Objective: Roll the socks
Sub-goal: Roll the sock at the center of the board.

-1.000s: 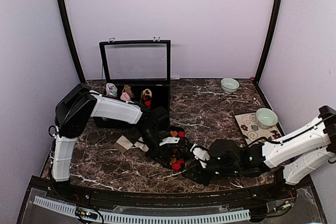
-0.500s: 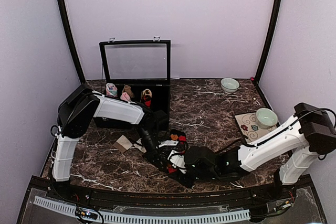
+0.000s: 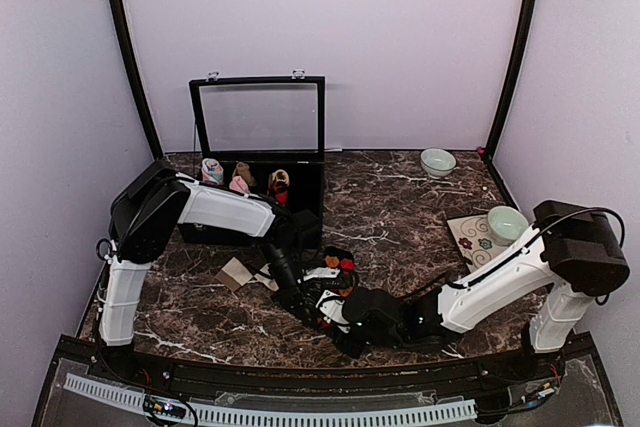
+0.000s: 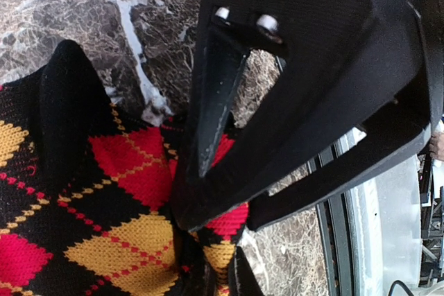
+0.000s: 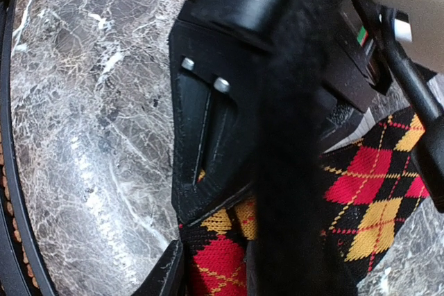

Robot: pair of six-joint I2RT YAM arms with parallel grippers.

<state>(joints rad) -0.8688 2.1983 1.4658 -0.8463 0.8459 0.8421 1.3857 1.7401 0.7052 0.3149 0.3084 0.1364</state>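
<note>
Top view: argyle sock (image 3: pixel 340 262) on veined marble table (image 3: pixel 400 207), front centre. Left wrist only: left gripper (image 4: pixel 218 230) pinched shut on soft diamond knit. Right wrist: fuzzy black fabric masking right gripper (image 3: pixel 345 327); opening indeterminate.

Your top view looks down and forward from above and behind the arm bases, taking in the whole marble table (image 3: pixel 400 207) up to the back wall. Your left wrist view sits very close, facing down onto the argyle sock (image 4: pixel 104 220). Your right wrist view is just as close and shares that sock and the marble around it.
</note>
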